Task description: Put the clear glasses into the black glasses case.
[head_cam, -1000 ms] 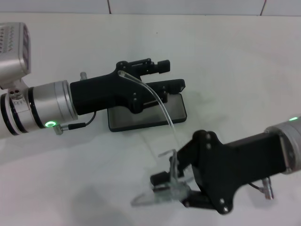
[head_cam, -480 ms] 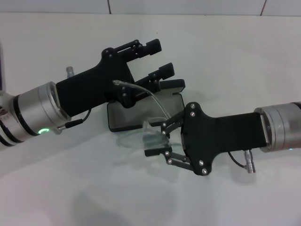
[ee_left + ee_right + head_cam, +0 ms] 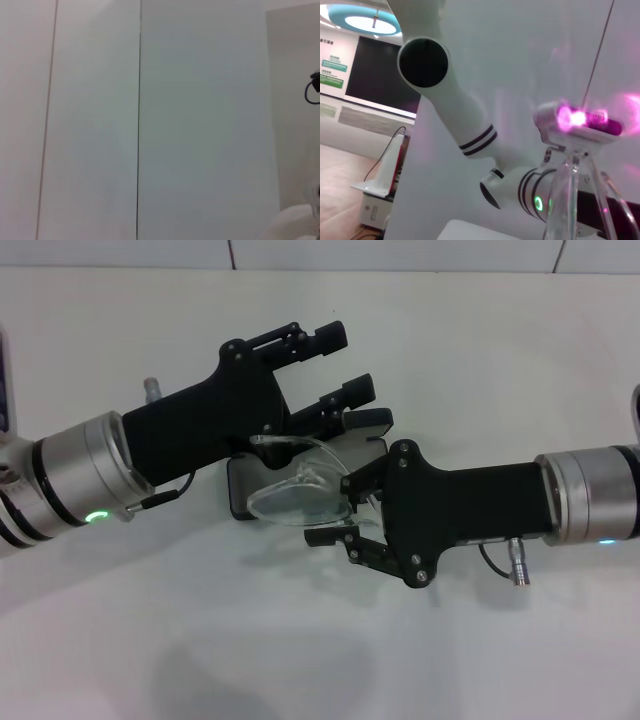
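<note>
The black glasses case [image 3: 376,454] lies open on the white table, its lid [image 3: 366,420] standing up at the far side. My right gripper [image 3: 340,510] is shut on the clear glasses [image 3: 295,498] and holds them just over the case's left half. One clear arm curves up toward the left gripper. My left gripper [image 3: 338,365] is open behind the case, its lower finger [image 3: 348,392] close to the lid's edge. In the right wrist view a clear glasses arm [image 3: 566,200] rises in front of the left arm. The left wrist view shows mostly wall.
The white table [image 3: 150,640] spreads bare in front of both arms. A wall edge [image 3: 400,260] runs along the back. A cable and plug [image 3: 518,570] hang under the right wrist.
The right gripper has carried the glasses from the table's front back and left to just over the open case. The left gripper has risen a little.
</note>
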Robot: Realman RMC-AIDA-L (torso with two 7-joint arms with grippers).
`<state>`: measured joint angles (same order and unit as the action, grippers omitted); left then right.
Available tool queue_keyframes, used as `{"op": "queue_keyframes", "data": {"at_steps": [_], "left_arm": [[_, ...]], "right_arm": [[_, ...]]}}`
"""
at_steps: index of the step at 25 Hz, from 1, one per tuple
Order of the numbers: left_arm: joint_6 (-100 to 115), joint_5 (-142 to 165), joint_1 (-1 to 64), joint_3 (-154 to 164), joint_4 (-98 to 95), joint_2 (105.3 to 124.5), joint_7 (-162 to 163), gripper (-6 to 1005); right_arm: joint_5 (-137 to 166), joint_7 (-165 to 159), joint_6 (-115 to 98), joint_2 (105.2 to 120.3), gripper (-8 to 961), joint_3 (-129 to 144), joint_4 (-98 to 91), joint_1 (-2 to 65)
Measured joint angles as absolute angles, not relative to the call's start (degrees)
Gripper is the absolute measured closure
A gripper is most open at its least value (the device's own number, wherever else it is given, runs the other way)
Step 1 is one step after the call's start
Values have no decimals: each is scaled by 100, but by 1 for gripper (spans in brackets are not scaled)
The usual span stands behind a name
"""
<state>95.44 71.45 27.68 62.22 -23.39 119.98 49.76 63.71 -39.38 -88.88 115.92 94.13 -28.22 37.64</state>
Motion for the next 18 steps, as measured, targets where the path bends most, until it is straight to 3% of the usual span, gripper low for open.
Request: {"op": "queue_keyframes", "data": {"at_steps": [18], "left_arm": [[9477,6648,2464,5936,-2261,11982,4672,437]], "right_arm": [[6418,-3994,-8506,11589,834,9448,-3044,3729]]}}
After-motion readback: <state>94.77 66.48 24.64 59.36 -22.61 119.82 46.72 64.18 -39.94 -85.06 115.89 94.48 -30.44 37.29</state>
